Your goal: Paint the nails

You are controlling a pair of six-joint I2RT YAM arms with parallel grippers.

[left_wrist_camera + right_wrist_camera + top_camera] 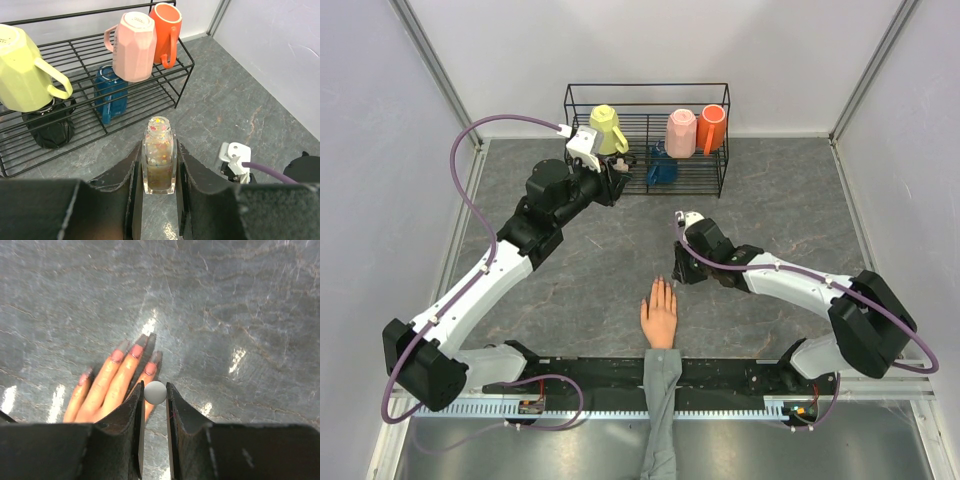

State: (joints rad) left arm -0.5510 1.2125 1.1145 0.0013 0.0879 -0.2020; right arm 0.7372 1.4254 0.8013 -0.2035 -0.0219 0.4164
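Observation:
The peach mannequin hand point(659, 318) with a grey sleeve point(661, 395) lies palm down at the near middle of the table. Its nails point(136, 351) look pinkish in the right wrist view. My right gripper point(155, 386) is shut on a round white brush cap point(155, 393) and hovers over the hand's right side, close to the fingers. In the top view this gripper point(673, 272) is just right of the fingertips. My left gripper point(159, 149) is shut on an uncapped clear bottle of glitter polish point(159, 162), held upright near the rack point(616, 180).
A black wire rack point(650, 86) stands at the back with a yellow mug point(607, 128), a pink mug point(681, 132), an orange mug point(712, 128), a blue cup point(662, 166) and a black cup point(47, 125). Pale walls enclose the grey table.

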